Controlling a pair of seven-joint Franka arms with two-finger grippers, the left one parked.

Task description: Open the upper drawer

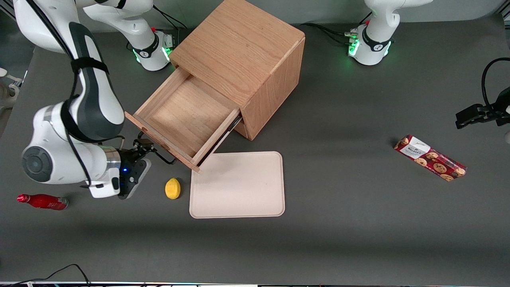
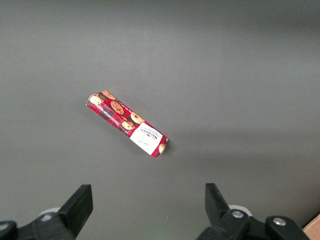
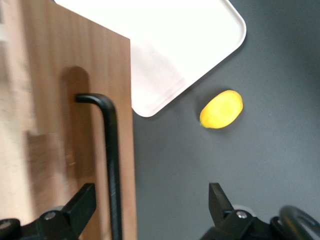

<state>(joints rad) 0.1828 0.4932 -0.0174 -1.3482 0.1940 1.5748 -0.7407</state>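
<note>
The light oak cabinet (image 1: 247,48) stands mid-table. Its upper drawer (image 1: 187,115) is pulled far out, and its shallow wooden tray shows bare. The thin black wire handle (image 1: 165,158) sits on the drawer's wood front (image 3: 60,100). My right gripper (image 1: 145,149) is in front of that drawer front, level with the handle. In the right wrist view the gripper (image 3: 151,200) is open, its fingers wide apart. The black handle bar (image 3: 111,150) runs between them, close to one finger and not clamped. The lower drawer is hidden under the open one.
A yellow lemon (image 1: 172,188) lies beside a pale pink tray (image 1: 237,184), both nearer the front camera than the drawer. A red bottle (image 1: 43,201) lies toward the working arm's end of the table. A red cookie box (image 1: 430,157) lies toward the parked arm's end.
</note>
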